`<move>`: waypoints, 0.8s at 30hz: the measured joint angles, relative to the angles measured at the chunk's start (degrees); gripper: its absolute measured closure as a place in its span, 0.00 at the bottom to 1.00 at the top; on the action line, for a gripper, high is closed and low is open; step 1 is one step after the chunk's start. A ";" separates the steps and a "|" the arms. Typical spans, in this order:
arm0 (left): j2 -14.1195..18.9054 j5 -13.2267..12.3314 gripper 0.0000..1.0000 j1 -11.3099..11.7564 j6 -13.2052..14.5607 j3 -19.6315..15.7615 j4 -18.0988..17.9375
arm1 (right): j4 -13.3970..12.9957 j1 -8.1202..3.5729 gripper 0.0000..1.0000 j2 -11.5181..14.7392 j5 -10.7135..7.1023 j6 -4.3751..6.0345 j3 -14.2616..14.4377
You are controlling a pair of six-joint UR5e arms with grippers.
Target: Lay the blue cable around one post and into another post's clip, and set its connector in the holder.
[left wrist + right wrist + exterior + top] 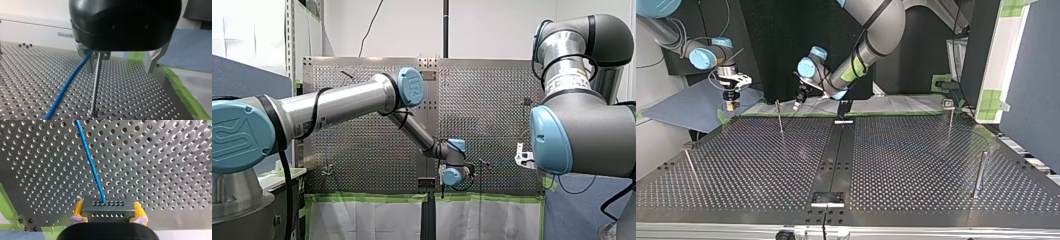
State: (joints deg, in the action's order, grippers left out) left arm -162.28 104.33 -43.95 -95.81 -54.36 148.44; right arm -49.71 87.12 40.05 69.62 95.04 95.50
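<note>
Holding the connector: the right gripper (pixel 108 203), with its yellow pads (pixel 78 208) pressed against both sides of the grey connector (pixel 107 212).
Blue cable: the blue cable (pixel 91 162) leaves the connector's face and runs ahead of the right gripper over the perforated table (pixel 916 165). In the left wrist view it slants down from under the black gripper body to the table.
Left gripper: the left gripper (pixel 119 71) has a black body, and its metal fingers (pixel 88 65) stand wide apart.
Post: a thin post (pixel 95 85) stands upright in the gap between those fingers, close to one of them. The cable passes just beside that finger and the post; whether it touches either cannot be told.
Placing in the top view: the right gripper hangs by the table's far left corner, and the left gripper is near the middle of the far edge.
Other post: a thick post (pixel 980 172) stands well apart, at the top view's right.
Edge: green tape (pixel 185 92) lines the table's rim beside the left gripper.
</note>
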 joint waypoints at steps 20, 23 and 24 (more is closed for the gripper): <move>9.02 -1.18 0.00 -1.49 3.91 -9.38 1.84 | 0.09 0.92 1.00 0.00 -0.19 -0.31 0.00; 9.57 -1.26 0.00 -2.03 4.41 -10.83 3.27 | 0.12 0.91 1.00 0.00 -0.12 -0.29 0.00; 9.66 -1.25 0.00 -2.21 4.52 -11.40 3.84 | 0.13 0.91 1.00 0.00 -0.11 -0.29 0.00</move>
State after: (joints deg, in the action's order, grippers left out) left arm -152.62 103.08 -46.15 -91.29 -65.77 152.28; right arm -49.58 88.03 40.05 69.51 94.75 95.50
